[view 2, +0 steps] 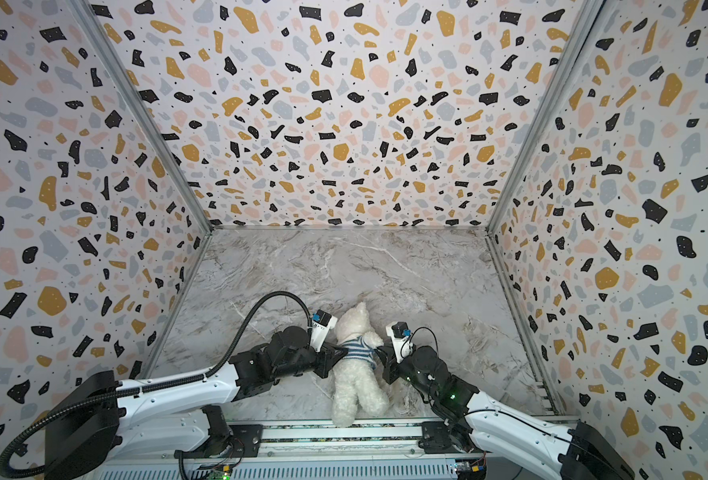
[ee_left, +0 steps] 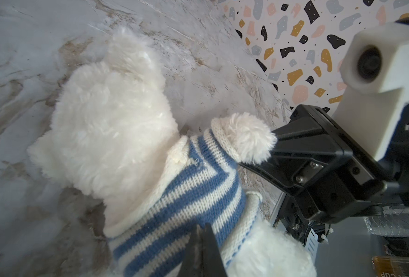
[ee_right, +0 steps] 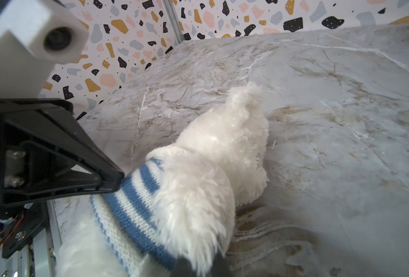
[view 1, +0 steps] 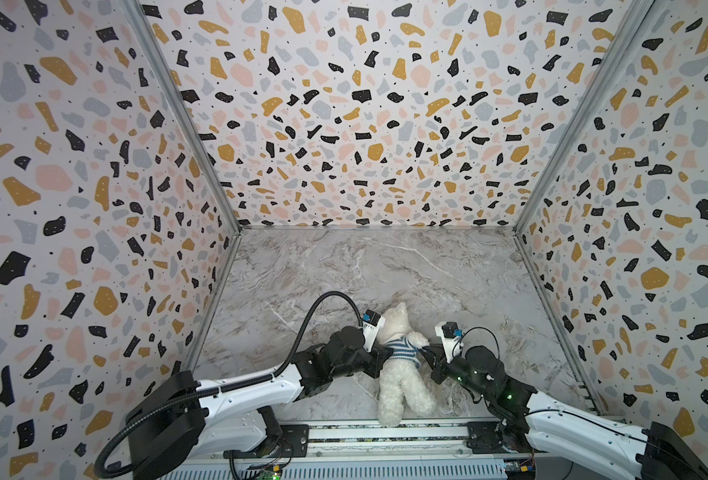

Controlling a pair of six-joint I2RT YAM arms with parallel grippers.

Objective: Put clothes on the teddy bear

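Observation:
The white fluffy teddy bear (view 1: 404,386) lies on the marble table (view 1: 344,270) near its front edge, head pointing away, no face showing. A blue-and-white striped shirt (view 1: 402,354) wraps its chest. In both top views my left gripper (view 1: 386,354) meets the shirt from the left and my right gripper (view 1: 425,351) reaches the bear's arm from the right. In the left wrist view the left gripper (ee_left: 202,231) is shut, tips pinched into the shirt (ee_left: 186,191). In the right wrist view the right gripper (ee_right: 198,263) is shut on the arm's fur, next to the shirt (ee_right: 131,206).
Terrazzo-patterned walls (view 1: 94,208) close in the table on the left, back and right. A metal rail (view 1: 344,432) runs along the front edge, and the bear's feet reach it. Bare marble stretches beyond the bear's head to the back wall.

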